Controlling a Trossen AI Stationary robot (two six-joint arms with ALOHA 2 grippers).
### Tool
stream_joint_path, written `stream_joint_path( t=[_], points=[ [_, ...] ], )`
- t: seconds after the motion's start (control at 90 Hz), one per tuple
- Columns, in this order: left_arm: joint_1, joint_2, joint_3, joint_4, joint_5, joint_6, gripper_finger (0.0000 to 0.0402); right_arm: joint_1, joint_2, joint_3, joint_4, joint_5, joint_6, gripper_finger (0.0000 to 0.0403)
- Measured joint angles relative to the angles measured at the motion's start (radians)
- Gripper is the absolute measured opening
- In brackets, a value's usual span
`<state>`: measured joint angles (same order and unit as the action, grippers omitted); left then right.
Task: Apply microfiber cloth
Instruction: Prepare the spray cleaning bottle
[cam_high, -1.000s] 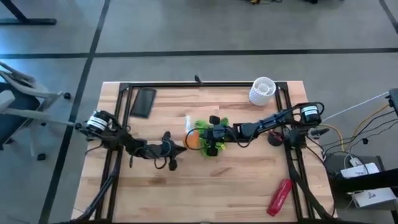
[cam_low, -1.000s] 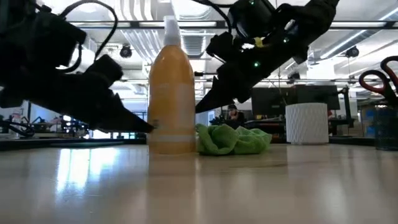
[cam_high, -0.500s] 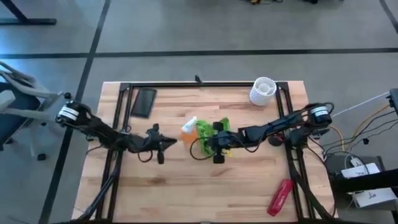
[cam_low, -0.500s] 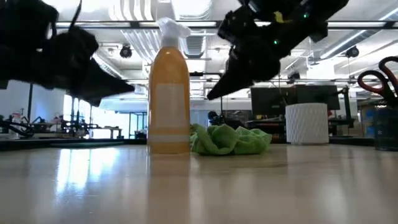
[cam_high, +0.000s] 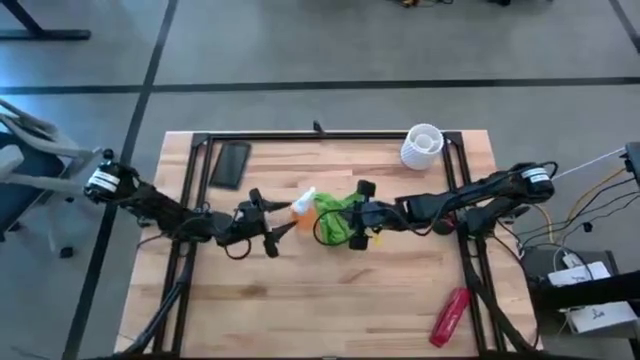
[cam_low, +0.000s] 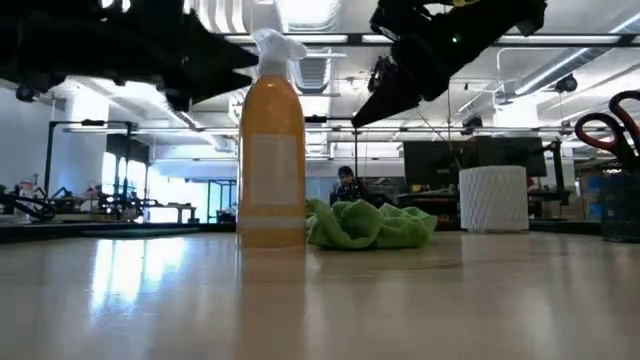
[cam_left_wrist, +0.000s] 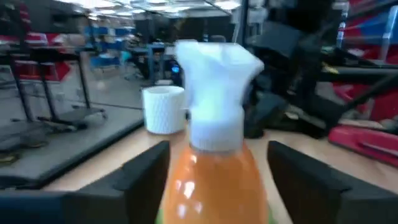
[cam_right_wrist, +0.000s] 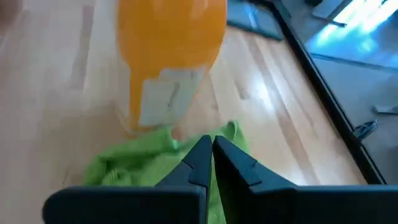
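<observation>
My right claw (cam_right_wrist: 211, 149) hangs above the green cloth (cam_high: 338, 215), tips pressed together and empty. The cloth lies crumpled mid-surface, touching the orange bottle's (cam_low: 271, 150) right side. My left claw (cam_left_wrist: 217, 180) flanks the bottle, fingers apart. I should part my right tips, drop straight, and pinch a raised fold away from the bottle.

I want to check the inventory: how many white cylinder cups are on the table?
1. The white ribbed cup stands near the table's far edge on the right arm's side, apart from the orange spray bottle and the microfiber cloth. No other shows.
</observation>
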<state>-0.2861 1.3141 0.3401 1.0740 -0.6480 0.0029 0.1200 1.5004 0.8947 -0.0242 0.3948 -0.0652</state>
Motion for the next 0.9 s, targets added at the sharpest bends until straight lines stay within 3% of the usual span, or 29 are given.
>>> stream_joint_path(
  t=[0.2,0.378,0.656,0.767,0.9],
  points=[
    [0.016,0.027,0.078,-0.03,-0.035,0.03,0.0315,0.0,0.03,-0.008,0.003,0.001,0.019,0.0002],
    [0.037,0.051,0.141,-0.074,-0.152,0.042,0.031,0.0,0.053,-0.009,0.026,0.0,0.031,0.0002],
    [0.04,0.107,0.191,-0.076,-0.197,0.055,0.0305,0.0,0.059,-0.017,0.016,0.0,0.044,0.0002],
    [0.039,0.101,0.198,-0.081,-0.207,0.066,0.0264,0.0,0.058,-0.017,0.013,0.0,0.043,0.0002],
    [0.037,0.076,0.196,-0.106,-0.206,0.066,0.0168,0.0,0.045,-0.017,0.0,-0.001,0.046,0.0002]
  ],
)
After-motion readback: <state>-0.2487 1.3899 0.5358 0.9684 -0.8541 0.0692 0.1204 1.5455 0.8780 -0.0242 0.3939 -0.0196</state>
